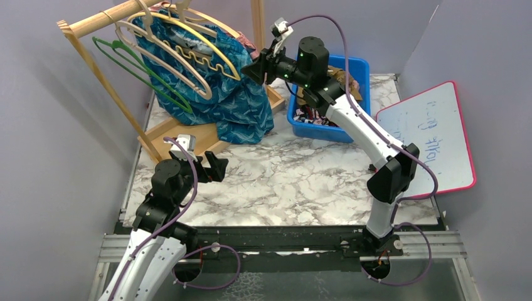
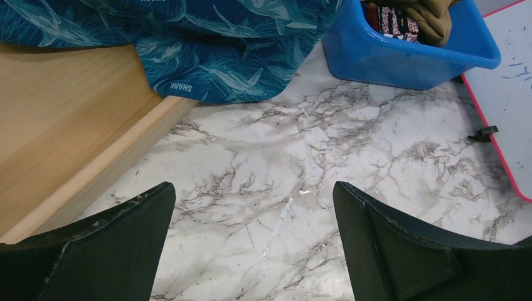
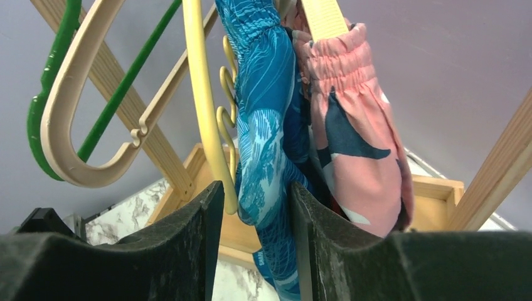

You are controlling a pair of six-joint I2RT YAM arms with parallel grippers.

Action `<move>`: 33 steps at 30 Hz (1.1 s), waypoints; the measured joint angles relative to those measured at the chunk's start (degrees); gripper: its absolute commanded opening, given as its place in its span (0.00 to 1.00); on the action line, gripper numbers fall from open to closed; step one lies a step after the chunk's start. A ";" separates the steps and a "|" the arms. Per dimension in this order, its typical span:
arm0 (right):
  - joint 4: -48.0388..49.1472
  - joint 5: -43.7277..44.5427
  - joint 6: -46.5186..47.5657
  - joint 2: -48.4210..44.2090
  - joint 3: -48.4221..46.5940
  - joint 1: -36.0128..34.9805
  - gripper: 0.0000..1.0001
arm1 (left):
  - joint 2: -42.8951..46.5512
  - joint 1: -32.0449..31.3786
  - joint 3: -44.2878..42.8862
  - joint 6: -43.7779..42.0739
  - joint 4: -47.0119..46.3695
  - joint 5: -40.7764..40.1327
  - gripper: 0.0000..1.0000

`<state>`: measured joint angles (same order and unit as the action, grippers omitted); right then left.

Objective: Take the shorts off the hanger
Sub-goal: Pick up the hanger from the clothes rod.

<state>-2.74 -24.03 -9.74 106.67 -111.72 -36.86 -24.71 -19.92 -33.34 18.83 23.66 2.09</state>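
Note:
Teal patterned shorts (image 1: 238,106) hang on a yellow hanger (image 1: 207,44) on the wooden rack; their hem lies on the rack base in the left wrist view (image 2: 207,56). My right gripper (image 1: 251,69) is at their right edge. In the right wrist view the jaws (image 3: 257,200) stand narrowed around the teal fabric (image 3: 266,125), which touches the right finger; a gap shows beside the left finger. Pink shorts with navy-white blotches (image 3: 357,138) hang behind. My left gripper (image 1: 216,166) is open and empty over the marble (image 2: 254,194).
A blue bin (image 1: 354,66) at the back right holds olive-brown (image 2: 433,19) and multicolour print shorts (image 2: 395,22). Empty green (image 1: 144,69) and beige (image 1: 169,63) hangers hang on the rack rail (image 1: 100,22). A whiteboard (image 1: 426,138) lies at the right.

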 measured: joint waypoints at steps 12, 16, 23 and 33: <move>-9.81 11.85 12.24 2.64 -8.87 -7.02 0.40 | 0.00 0.09 0.00 0.00 0.00 0.02 0.99; -10.88 13.55 14.23 4.66 -11.23 -7.17 0.35 | 0.00 0.09 0.00 0.00 0.00 0.00 0.99; -13.68 18.14 18.51 7.45 -15.76 -8.70 0.42 | 0.00 0.09 0.00 -0.02 0.00 0.00 0.99; -11.80 29.11 30.05 6.54 -12.39 -16.96 0.33 | 0.00 0.11 0.00 0.00 0.00 0.00 0.99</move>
<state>-14.55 5.08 20.32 113.21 -124.11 -53.82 -24.71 -19.81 -33.34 18.83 23.66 2.09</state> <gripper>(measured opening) 0.371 0.987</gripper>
